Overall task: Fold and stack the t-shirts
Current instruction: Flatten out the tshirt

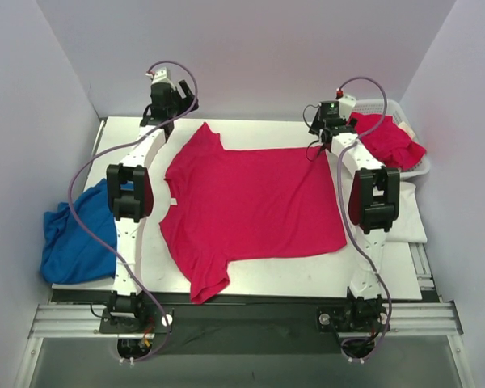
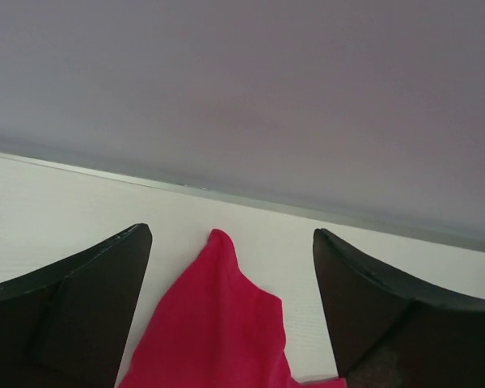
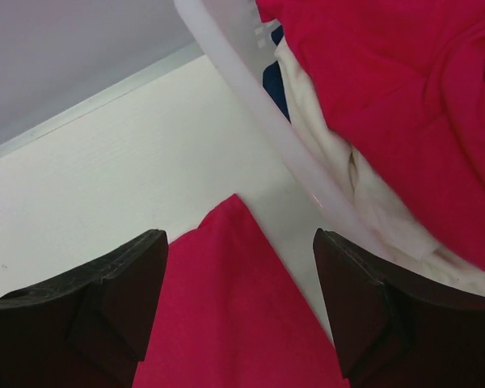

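Top external view first: a pinkish-red t-shirt (image 1: 250, 206) lies flat across the middle of the white table (image 1: 259, 133), collar to the left, hem to the right. One sleeve points at the far edge and the other reaches just over the near edge. Both arms stretch to the far side, one along each end of the shirt, so its broad middle lies in the open. Left wrist view now: the left gripper (image 2: 230, 234) has its fingers spread wide and holds nothing. The tip of the far sleeve rests on the table between them, touching neither finger. Past it runs a strip of bare table, then the foot of the back wall. Over to the right wrist: the right gripper (image 3: 238, 238) is parted just as wide and is empty too, with the shirt's far hem corner pointing up between the fingers. Room is tight on that side, because the rim of the white basket (image 3: 246, 89) passes just beside that corner with only a narrow band of table between. Inside the basket a second red t-shirt (image 3: 404, 97) is heaped over some white cloth (image 3: 339, 162). Back on top, a blue garment (image 1: 73, 242) droops over the left table edge, apart from the spread shirt. A flat white sheet of fabric (image 1: 411, 229) lies at the right edge beside the right arm.
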Motion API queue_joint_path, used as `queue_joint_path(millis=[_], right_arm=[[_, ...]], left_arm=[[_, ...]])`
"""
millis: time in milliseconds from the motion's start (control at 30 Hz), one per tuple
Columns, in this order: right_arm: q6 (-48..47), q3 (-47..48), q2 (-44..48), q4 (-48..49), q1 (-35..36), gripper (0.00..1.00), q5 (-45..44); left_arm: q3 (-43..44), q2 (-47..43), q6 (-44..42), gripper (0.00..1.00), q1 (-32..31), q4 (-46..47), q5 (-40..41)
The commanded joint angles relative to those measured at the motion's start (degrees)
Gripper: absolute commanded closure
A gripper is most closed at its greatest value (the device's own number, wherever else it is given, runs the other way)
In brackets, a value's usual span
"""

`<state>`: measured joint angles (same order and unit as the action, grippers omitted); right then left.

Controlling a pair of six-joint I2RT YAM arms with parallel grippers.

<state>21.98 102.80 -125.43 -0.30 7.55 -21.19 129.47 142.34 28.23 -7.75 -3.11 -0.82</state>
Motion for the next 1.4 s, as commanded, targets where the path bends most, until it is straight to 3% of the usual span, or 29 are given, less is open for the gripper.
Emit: queue_joint_path(millis=[0, 133, 300, 467, 733, 867, 1167, 1367], right_arm=[[0.8, 0.5, 3.6, -0.8, 0.3, 0.26, -0.7], [0.0, -3.0, 8.1, -0.3, 0.9, 0.26, 3.3], [-2.0, -9.8, 13.5, -2.3, 4.7, 0.27, 3.4], [0.7, -15.9, 18.2, -8.6, 6.9, 0.27, 6.5], [3.4, -24.1, 19.9, -12.6, 7.8, 0.29, 13.1], [4.2, -23.9, 17.2, -14.5, 7.5, 0.29, 16.6], [6.1, -17.6, 9.8, -19.9, 6.2, 0.3, 20.2], [7.8, -11.9, 4.6, -23.4, 4.8, 0.32, 22.9]], left_arm=[[1.9, -1.4, -0.1, 0.05, 0.6, 2.3, 1.0], [0.6, -4.1, -0.5, 0.05, 0.4, -0.6, -0.9], [-6.7, -13.0, -3.6, 0.1, -2.4, -11.3, 3.3], [-25.7, -25.6, -2.7, 0.12, -5.6, -13.0, 5.9], [-42.5, -31.2, 5.6, 0.15, -7.8, -16.7, 6.8], [-42.1, -28.3, 8.1, 0.15, -7.8, -20.8, 10.2], [-29.8, -15.5, 12.6, 0.15, -6.1, -35.5, 12.7], [-26.9, -12.8, 16.3, 0.14, -2.8, -38.1, 12.5]])
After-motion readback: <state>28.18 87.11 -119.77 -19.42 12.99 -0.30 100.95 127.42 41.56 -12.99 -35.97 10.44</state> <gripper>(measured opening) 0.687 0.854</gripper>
